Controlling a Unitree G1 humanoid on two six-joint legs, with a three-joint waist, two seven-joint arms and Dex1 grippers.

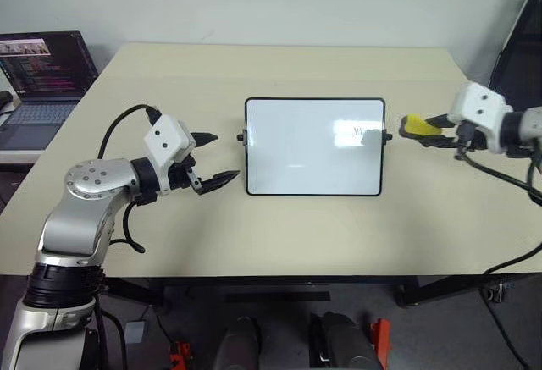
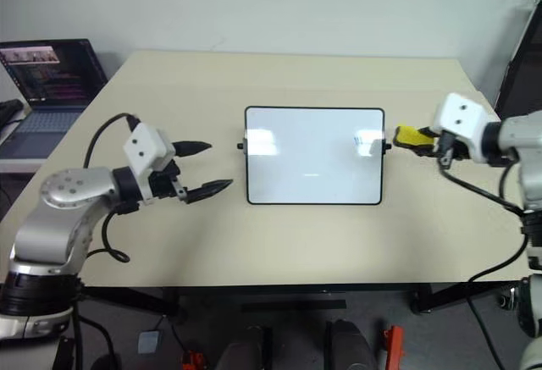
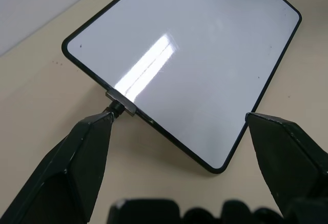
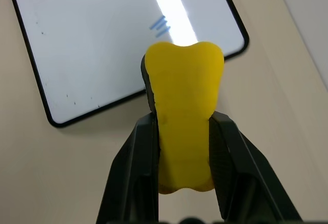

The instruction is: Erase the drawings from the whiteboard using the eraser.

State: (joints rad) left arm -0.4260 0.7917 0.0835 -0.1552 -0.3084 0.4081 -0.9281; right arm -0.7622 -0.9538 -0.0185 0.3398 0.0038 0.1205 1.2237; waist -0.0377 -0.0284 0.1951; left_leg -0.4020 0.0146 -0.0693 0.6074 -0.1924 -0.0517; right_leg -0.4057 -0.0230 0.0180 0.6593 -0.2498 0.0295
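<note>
Eraser [image 4: 184, 116] clamped btwn right fingers [image 4: 141, 157], just beside whiteboard [image 4: 102, 39].

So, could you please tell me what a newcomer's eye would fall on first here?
Probably the bright yellow eraser, clamped in the right tool just off the whiteboard's right edge. Next, the glossy whiteboard standing mid-table, with faint blue drawings near that same edge. The left tool hangs open by the board's left side.
</note>
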